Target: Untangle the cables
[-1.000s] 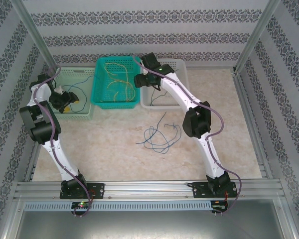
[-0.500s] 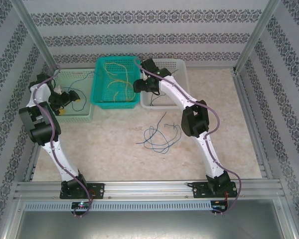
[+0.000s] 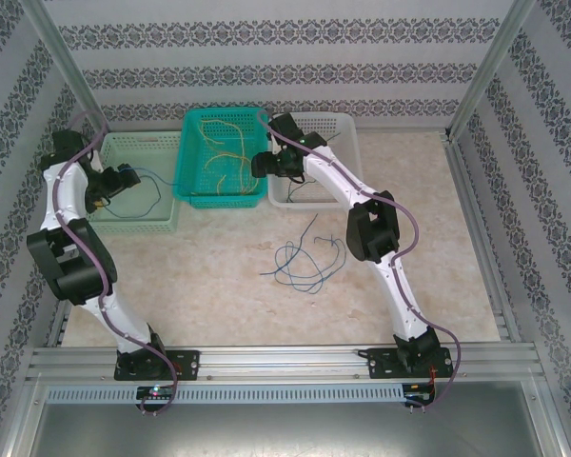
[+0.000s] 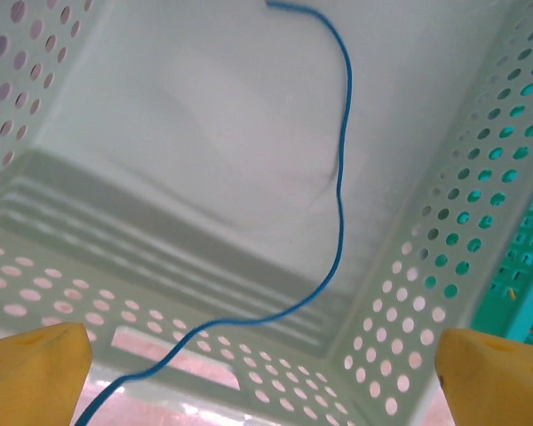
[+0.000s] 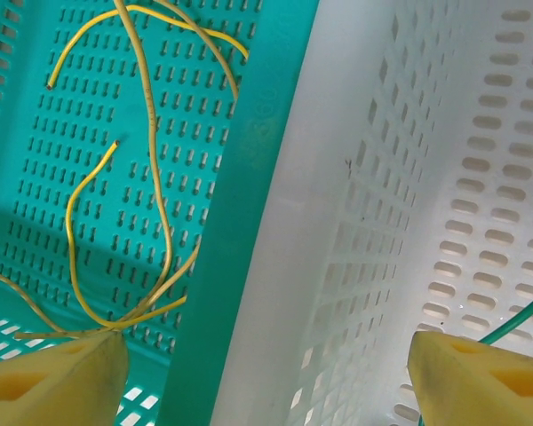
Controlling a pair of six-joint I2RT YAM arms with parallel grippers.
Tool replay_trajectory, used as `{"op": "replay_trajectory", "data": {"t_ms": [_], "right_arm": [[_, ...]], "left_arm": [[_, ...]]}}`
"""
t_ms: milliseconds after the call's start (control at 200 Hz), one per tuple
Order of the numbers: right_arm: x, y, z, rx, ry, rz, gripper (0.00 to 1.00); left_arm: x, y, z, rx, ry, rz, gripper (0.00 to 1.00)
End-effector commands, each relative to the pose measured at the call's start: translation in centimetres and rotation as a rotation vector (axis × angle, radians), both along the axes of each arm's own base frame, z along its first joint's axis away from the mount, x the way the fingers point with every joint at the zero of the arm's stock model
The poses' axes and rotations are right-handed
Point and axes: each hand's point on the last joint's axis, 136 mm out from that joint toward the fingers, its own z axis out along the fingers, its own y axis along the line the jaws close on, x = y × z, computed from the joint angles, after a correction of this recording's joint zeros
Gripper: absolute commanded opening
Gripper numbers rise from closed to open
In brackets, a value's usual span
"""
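Three baskets sit at the back of the table (image 3: 219, 295): pale green basket (image 3: 162, 225) w/ a blue cable (image 4: 341, 169), teal basket (image 3: 187, 162) w/ yellow cables (image 5: 153, 115), white basket (image 3: 348, 129) w/ a green cable (image 5: 515, 320). L gripper (image 4: 266, 355) hangs over the pale green basket, fingers wide apart, holding nothing; R gripper (image 5: 266, 364) is over the teal & white rims, fingers apart too. A tangle of cables (image 3: 305, 265) lies on the table.

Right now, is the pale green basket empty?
Not empty: a blue cable snakes across the floor of the pale green basket.
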Motion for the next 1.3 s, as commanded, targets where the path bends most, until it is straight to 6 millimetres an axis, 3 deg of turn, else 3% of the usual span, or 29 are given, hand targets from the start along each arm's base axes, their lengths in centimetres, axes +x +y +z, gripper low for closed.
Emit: {"op": "replay_trajectory", "data": {"t_ms": [0, 290, 440, 505, 590, 739, 819, 889, 1069, 1294], "right_arm": [[-0.3, 0.2, 4.2, 0.051, -0.05, 0.005, 0.82], [-0.3, 0.1, 4.0, 0.056, -0.04, -0.009, 0.82], [-0.3, 0.3, 3.6, 0.066, -0.03, -0.007, 0.82], [-0.2, 0.4, 3.6, 0.072, -0.029, -0.005, 0.82], [-0.2, 0.7, 3.6, 0.087, -0.027, 0.001, 0.82], [-0.6, 1.5, 4.6, 0.114, -0.041, 0.047, 0.8], [-1.2, 2.2, 5.7, 0.138, -0.056, 0.082, 0.78], [-1.9, 2.9, 6.6, 0.158, -0.067, 0.106, 0.75], [-4.1, 4.4, 9.9, 0.202, -0.113, 0.169, 0.73], [-7.0, 5.2, 15.0, 0.317, -0.178, 0.235, 0.73]], "left_arm": [[-0.2, -0.6, 2.0, 0.016, -0.067, -0.001, 1.0], [-2.9, 0.0, 3.4, 0.104, -0.045, 0.047, 1.0], [-3.0, -0.2, 4.6, 0.116, -0.112, 0.06, 1.0], [-2.6, -0.5, 4.3, 0.103, -0.113, 0.026, 1.0], [-1.5, -1.0, 2.3, 0.018, -0.046, -0.02, 0.99], [0.7, -3.6, 0.5, -0.167, -0.069, -0.098, 0.66], [0.7, -3.4, 0.3, -0.156, -0.079, -0.095, 0.38], [0.5, -3.8, 0.3, -0.147, -0.09, -0.126, 0.24], [-0.2, -4.5, 1.1, -0.102, -0.142, -0.177, 0.09], [-0.1, -5.7, 6.1, -0.019, -0.29, -0.204, 0.03]]}}
